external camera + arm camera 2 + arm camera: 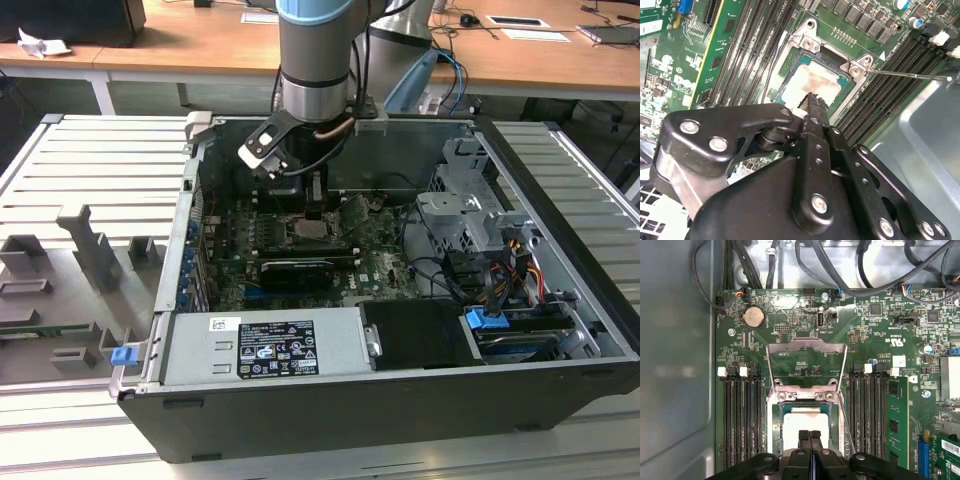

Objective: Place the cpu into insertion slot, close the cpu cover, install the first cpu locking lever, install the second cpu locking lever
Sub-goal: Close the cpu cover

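One slot (772, 427): we see the cpu (802, 416) seated in it.
cpu: tan-silver, smudged face.
cover (790, 344): raised open.
gripper (810, 434): fingers pressed together above cpu.

The cpu (802, 419), a tan-silver square with a smeared face, lies flat in the silver-rimmed insertion slot (774, 430), right under the claw (810, 436) tips. The cpu cover (807, 343), a thin silver frame, stands swung open just beyond the claw
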Robot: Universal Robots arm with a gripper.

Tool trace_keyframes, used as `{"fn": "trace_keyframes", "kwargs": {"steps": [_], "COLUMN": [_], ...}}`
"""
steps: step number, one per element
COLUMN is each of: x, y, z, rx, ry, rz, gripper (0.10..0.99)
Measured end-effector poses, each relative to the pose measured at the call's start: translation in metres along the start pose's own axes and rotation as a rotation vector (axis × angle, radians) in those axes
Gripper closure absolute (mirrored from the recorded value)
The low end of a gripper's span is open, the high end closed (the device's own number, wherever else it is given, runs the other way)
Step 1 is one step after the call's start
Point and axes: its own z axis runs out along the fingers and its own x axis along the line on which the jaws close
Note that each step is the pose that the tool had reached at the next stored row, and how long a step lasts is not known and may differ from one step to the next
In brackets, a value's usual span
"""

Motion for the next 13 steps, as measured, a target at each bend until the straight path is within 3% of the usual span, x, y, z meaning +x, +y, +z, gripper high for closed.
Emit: {"fn": "trace_keyframes", "kwargs": {"steps": [2, 6, 13], "x": [0.0001, 0.0002, 0.0003], "y": [0.0070, 0.0074, 0.0076], "z": [-0.0027, -0.0085, -0.0108], "rx": [0.000, 0.000, 0.000], "ry": [-0.0002, 0.0001, 0.0003], "rz": [0.000, 0.000, 0.000], "gripper": [0.980, 0.980, 0.980]}}
